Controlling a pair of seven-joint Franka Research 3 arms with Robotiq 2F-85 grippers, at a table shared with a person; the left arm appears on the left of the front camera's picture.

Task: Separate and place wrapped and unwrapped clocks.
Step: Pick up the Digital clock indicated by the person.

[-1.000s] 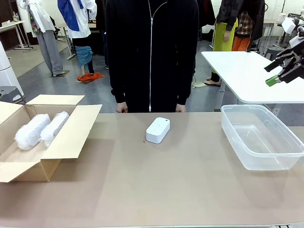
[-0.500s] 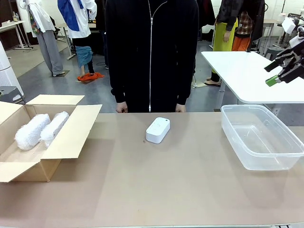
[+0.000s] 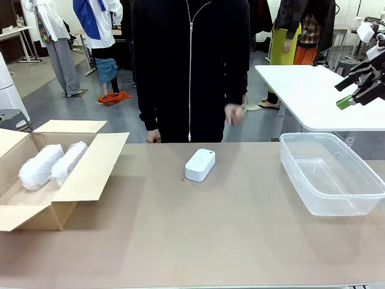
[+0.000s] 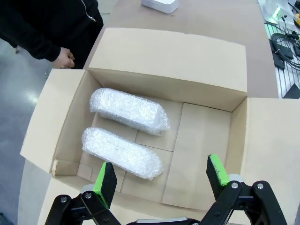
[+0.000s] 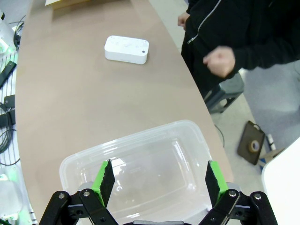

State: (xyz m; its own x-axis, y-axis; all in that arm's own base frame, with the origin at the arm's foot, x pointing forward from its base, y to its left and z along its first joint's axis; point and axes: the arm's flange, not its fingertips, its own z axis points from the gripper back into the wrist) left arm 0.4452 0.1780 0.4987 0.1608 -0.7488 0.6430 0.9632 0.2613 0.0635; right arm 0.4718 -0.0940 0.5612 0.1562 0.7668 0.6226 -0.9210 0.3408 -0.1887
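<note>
Two bubble-wrapped clocks (image 3: 51,164) lie side by side in the open cardboard box (image 3: 90,174) at the table's left; from the left wrist view one wrapped clock (image 4: 129,111) lies above the other (image 4: 123,153). My left gripper (image 4: 161,180) hangs open above the box, holding nothing. The bare white clock (image 3: 200,164) rests flat on the table in front of the person, also seen as the bare clock (image 5: 126,49). My right gripper (image 5: 157,180) is open over the clear plastic bin (image 5: 140,168); in the front view the right gripper (image 3: 358,87) is raised at the far right.
The clear plastic bin (image 3: 331,174) stands at the table's right. A person in black stands at the far edge, one hand (image 3: 233,114) raised in a fist, the other hand (image 3: 154,137) at the table edge. Cables (image 4: 283,44) lie beside the table.
The person's hand on the picture's right has lifted from the table edge to waist height. Both grippers and the clocks have stayed put.
</note>
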